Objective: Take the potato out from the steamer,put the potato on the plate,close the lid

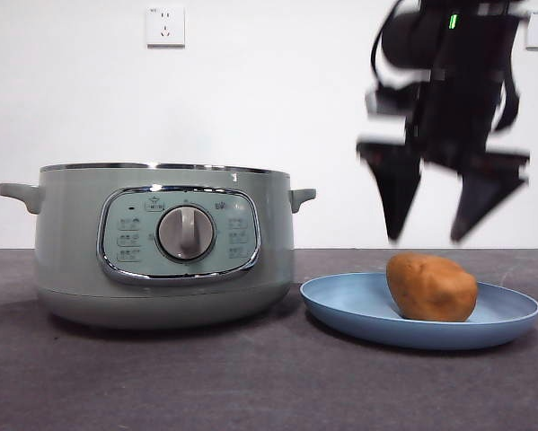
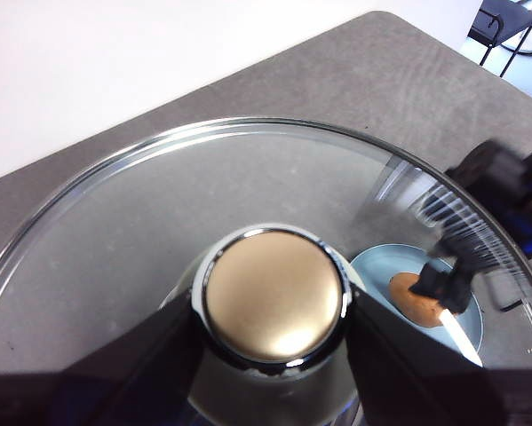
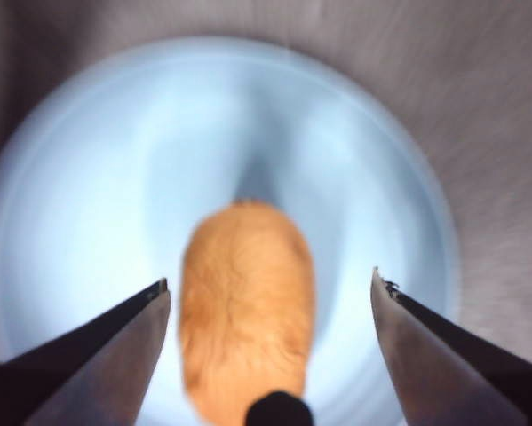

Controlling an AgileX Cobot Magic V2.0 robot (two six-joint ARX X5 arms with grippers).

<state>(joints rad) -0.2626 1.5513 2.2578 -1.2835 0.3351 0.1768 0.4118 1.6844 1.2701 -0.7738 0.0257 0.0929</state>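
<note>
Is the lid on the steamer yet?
No. The steamer stands uncovered; the left gripper grips the lid by its knob, held above the table.

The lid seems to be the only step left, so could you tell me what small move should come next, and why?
Probably the left gripper, shut on the lid by its knob, should carry it over the steamer, whose top is uncovered. The potato already rests on the plate, and the right gripper hangs open above it.

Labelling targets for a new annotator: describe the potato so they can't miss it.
Find the big sage-green steamer on the table; beside it sits a shallow light-blue plate. The potato lies on that plate under the open right pincer: the only orange-brown lumpy oval thing.
</note>
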